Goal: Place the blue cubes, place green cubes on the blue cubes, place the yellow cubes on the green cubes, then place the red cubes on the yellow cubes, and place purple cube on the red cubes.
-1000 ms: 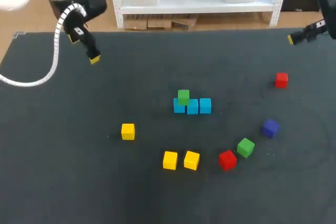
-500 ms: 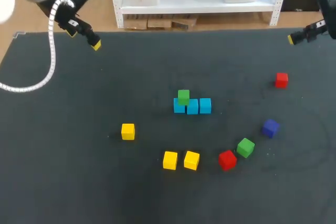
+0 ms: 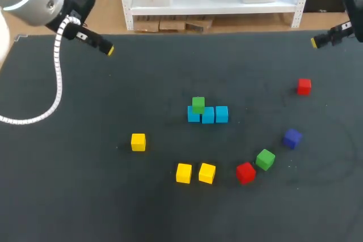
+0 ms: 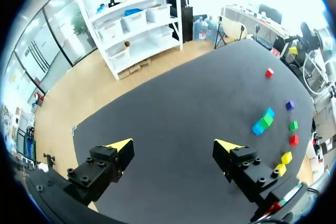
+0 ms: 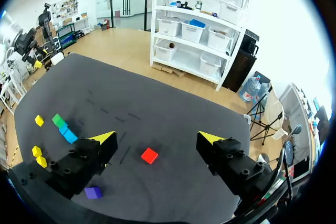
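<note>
Green cubes on blue is, by my judgement, the step in hand. The blue row (image 3: 207, 115) of three touching cubes lies mid-table, and one green cube (image 3: 198, 105) already sits on its left end.

Far to the left of the row and beyond it, the left gripper (image 3: 108, 50) hangs over the table (image 3: 68, 196). Its fingers are spread wide with nothing between them. A single yellow cube (image 3: 138, 141) lies left of the row and nearer the robot. A yellow pair (image 3: 195, 173) lies side by side just nearer than the row.

Right of the row and nearer, a red cube (image 3: 245, 172) lies just beside the loose green cube (image 3: 265, 159), which sits turned at an angle. The purple cube (image 3: 292, 138) is a little further right. A second red cube (image 3: 304, 86) lies well to the right of the row and beyond it. The right gripper (image 3: 315, 42) hangs beyond that cube at the table's far right edge, its fingers likewise wide apart and empty.

The right arm looks better placed for the loose green cube. The wrist should turn to match the cube's angle, and the fingers should close on the faces away from the red cube so it is not knocked. The cube should be lowered squarely beside the seated green one without bumping it, and let go only once it rests on the row.

No brand, label or writing can be read on the cubes or the table.
</note>
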Controlling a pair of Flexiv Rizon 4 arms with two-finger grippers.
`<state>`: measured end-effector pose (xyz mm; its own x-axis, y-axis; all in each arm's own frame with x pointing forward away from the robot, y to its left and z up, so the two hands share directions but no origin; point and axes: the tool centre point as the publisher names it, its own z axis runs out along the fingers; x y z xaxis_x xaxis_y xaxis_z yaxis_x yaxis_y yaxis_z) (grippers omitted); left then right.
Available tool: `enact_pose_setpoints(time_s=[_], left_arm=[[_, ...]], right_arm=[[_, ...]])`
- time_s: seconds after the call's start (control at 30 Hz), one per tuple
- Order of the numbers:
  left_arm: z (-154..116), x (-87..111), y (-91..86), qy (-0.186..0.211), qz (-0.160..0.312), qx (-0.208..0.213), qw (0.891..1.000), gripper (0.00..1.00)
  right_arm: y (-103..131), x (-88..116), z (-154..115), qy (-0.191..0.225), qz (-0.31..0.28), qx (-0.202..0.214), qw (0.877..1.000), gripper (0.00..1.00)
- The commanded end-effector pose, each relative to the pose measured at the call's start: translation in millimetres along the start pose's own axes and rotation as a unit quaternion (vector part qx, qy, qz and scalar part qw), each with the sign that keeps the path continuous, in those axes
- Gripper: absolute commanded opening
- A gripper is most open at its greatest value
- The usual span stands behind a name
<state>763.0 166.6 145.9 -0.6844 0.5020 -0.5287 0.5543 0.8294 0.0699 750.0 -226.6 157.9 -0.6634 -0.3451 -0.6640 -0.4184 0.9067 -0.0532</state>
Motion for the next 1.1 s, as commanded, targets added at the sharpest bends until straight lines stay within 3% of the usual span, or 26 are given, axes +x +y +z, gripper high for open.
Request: enact_pose_setpoints(time_s=[0.03,0.4,0.63,0.77,1.1], left_arm=[[-1.2,2.2,2.3,-0.036,-0.003,0.001,0.999,1.0],[-12.2,-25.2,10.6,-0.065,-0.004,-0.008,0.998,1.0],[-9.6,-23.9,10.6,-0.063,-0.011,0.003,0.998,1.0],[-10.4,-21.0,12.0,-0.059,-0.024,0.031,0.997,1.0],[-10.4,-21.0,12.0,-0.059,-0.024,0.031,0.997,1.0]], right_arm=[[1.7,1.7,1.0,-0.004,0.001,0.005,1.0,1.0],[1.7,1.7,1.0,-0.004,0.001,0.005,1.0,1.0],[1.7,1.7,1.0,-0.004,0.001,0.005,1.0,1.0],[1.7,1.7,1.0,-0.004,0.001,0.005,1.0,1.0],[1.7,1.7,1.0,-0.004,0.001,0.005,1.0,1.0]])
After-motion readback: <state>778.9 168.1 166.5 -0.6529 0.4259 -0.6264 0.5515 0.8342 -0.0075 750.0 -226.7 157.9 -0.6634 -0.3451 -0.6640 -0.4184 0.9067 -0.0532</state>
